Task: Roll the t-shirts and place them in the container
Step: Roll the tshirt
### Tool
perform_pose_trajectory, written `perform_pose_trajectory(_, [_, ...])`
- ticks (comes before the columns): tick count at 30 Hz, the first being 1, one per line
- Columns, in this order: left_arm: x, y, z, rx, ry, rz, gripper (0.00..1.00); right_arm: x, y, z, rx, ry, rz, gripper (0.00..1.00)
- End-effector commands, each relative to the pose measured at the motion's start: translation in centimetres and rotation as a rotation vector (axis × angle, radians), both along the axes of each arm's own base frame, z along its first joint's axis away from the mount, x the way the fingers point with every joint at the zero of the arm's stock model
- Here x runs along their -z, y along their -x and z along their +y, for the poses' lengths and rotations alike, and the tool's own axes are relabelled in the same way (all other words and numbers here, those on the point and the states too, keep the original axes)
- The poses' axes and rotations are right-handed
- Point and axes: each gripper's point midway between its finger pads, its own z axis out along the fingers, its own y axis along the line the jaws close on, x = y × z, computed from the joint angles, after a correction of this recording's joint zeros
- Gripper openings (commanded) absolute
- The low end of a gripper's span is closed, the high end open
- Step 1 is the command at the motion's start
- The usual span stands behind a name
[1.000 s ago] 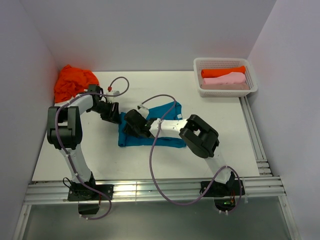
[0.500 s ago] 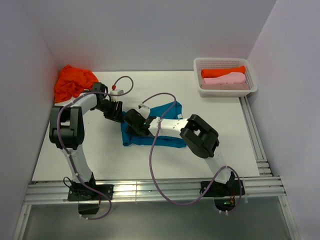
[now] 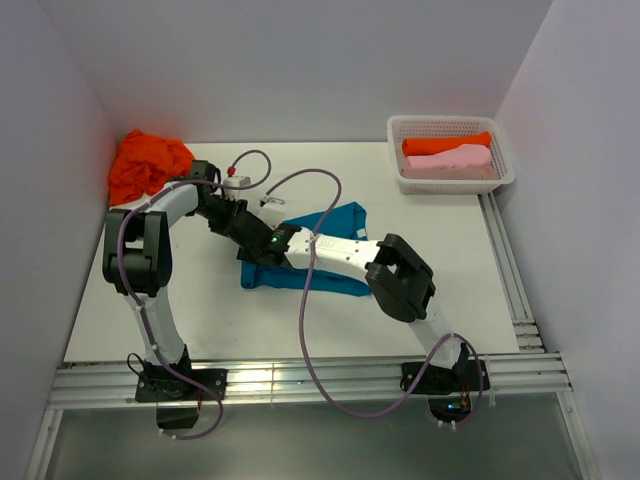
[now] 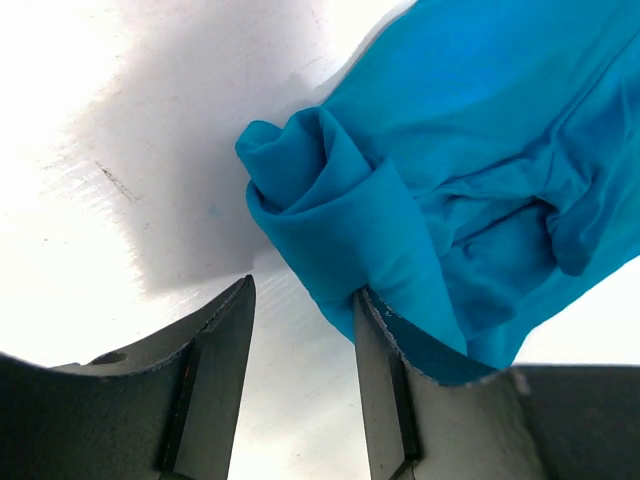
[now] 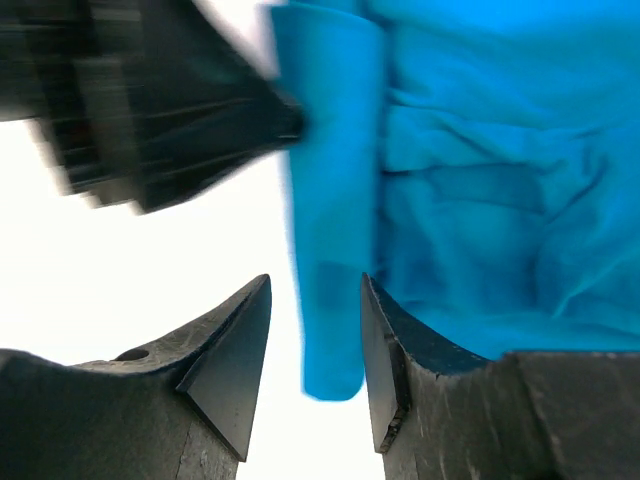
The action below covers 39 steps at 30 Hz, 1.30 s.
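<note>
1. At the far left back corner of the table (image 3: 200,320), an orange t-shirt (image 3: 148,163) lies in a loose, crumpled heap, not rolled.
2. The left arm reaches from the front left edge toward the middle of the table. The left gripper (image 4: 300,295) has its jaws parted, and the bare table shows in the gap between them. It clamps nothing. A curled corner of the cloth lies just in front of the gap and rests under the tip of one finger (image 4: 400,400).
3. The teal-blue t-shirt (image 3: 340,222) lies flat in the middle of the table, partly under the right arm. Its left edge is turned up into a narrow roll, and the two grippers meet there, very close to each other.
4. The right gripper (image 5: 315,285) also has its jaws apart. The end of the narrow roll lies in the gap, close to one finger, and white table shows on its other side, so the roll is not pinched.
5. At the far right back corner stands a white basket (image 3: 505,150). Inside it an orange roll (image 3: 445,143) and a pink roll (image 3: 450,159) lie side by side and touch.
</note>
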Motion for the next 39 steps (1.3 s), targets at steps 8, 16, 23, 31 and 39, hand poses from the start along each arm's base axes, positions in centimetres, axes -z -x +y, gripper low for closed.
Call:
perform_pose_trajectory(8, [0.0, -1.2, -0.1, 0.024, -0.043, -0.037, 0.49, -1.7, -1.3, 3.0, -0.056, 0.062, -0.089, 0.48])
perform_pose_trajectory(16, [-0.1, -1.2, -0.2, 0.032, -0.042, -0.04, 0.51, 1.6, -1.2, 2.3, -0.047, 0.157, -0.043, 0.49])
perform_pose_trajectory(23, [-0.9, -1.7, -0.3, 0.019, -0.038, -0.061, 0.53, 2.6, -0.6, 1.5, -0.037, 0.217, -0.029, 0.51])
perform_pose_trajectory(31, [-4.4, -4.1, 0.0, -0.02, -0.016, -0.146, 0.56, 3.8, 0.0, 1.0, -0.044, 0.272, 0.001, 0.53])
perform_pose_trajectory(39, [-9.8, -7.1, 2.5, -0.116, 0.027, -0.26, 0.57, 5.4, 0.2, 1.4, -0.076, 0.301, 0.035, 0.54])
